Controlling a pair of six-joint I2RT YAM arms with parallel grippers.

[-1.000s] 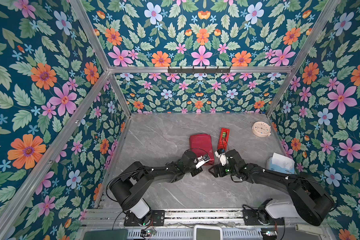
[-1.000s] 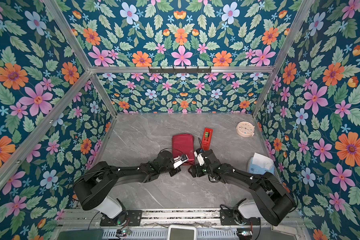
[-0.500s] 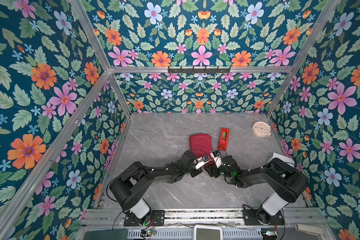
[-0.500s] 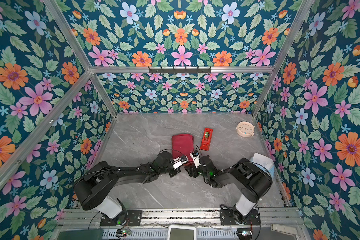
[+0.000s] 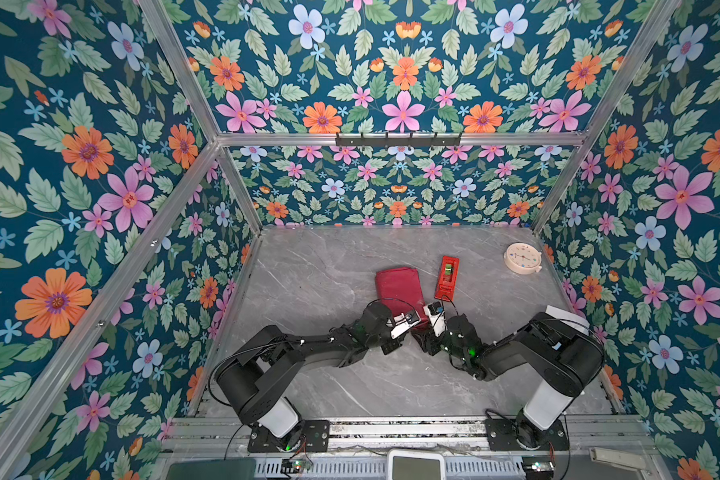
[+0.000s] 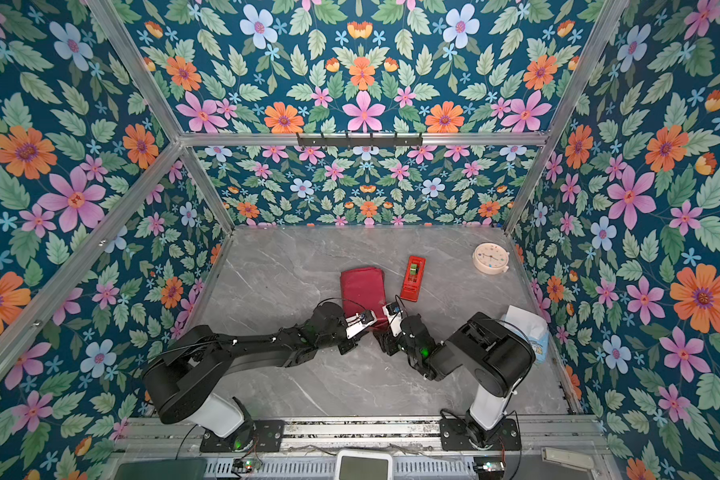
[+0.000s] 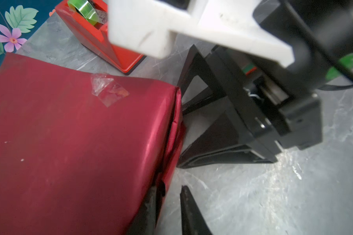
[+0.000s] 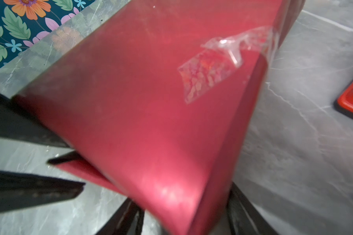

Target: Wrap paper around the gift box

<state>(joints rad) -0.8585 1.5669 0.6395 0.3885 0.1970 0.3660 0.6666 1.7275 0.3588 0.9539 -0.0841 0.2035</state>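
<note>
Now your left gripper [image 7: 170,190] has its jaws slightly apart around the end fold of the paper [image 7: 69,142]; your right gripper [image 7: 179,130], just beside, has them wide apart against that end.

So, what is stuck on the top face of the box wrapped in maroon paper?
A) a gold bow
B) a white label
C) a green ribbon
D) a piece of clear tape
D: a wrinkled piece of clear tape sticks to the maroon paper near one edge, plain in both wrist views.
</note>
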